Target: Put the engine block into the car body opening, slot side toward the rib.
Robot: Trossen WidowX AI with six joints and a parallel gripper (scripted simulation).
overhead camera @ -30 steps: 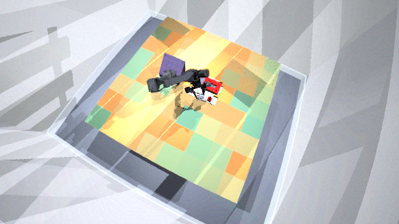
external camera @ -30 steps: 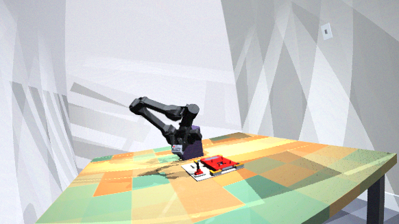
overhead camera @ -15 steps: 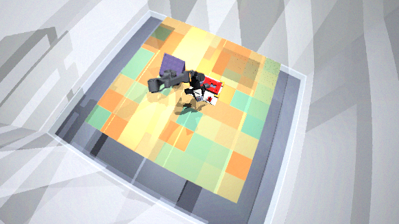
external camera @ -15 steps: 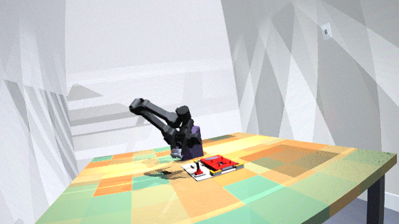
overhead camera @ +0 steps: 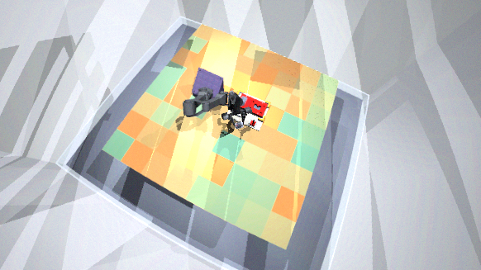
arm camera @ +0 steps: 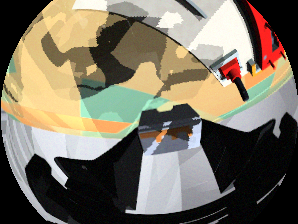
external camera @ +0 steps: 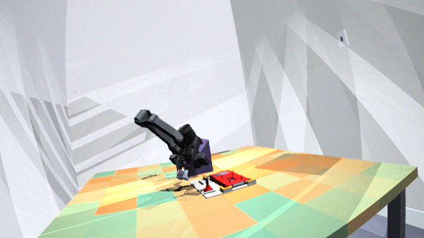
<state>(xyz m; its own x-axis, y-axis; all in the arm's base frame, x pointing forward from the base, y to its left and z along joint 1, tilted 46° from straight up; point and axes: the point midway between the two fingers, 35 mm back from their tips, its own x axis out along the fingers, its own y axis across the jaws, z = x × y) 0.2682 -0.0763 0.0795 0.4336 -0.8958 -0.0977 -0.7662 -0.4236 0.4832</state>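
The engine block [overhead camera: 239,125] [external camera: 182,174] [arm camera: 170,136] is a small grey and black block; its dark top edge shows a notch in the wrist view. My gripper [overhead camera: 237,121] [external camera: 182,171] [arm camera: 168,125] is shut on it and holds it in the air, beside the white plate. The car body [overhead camera: 260,111] [external camera: 227,181] [arm camera: 255,22] is red with yellow corners and dark details, and lies flat on the far side of the plate. The block is apart from it. The opening and its rib are too small to tell, and which side the slot faces is unclear.
A white plate [overhead camera: 258,126] [external camera: 215,193] [arm camera: 215,31] lies against the car body. A red piece [overhead camera: 253,123] [external camera: 207,188] [arm camera: 231,69] with a black lever stands on it. A purple wedge [overhead camera: 208,80] [external camera: 206,153] stands behind the arm on the patchwork table [overhead camera: 264,217] [external camera: 291,220].
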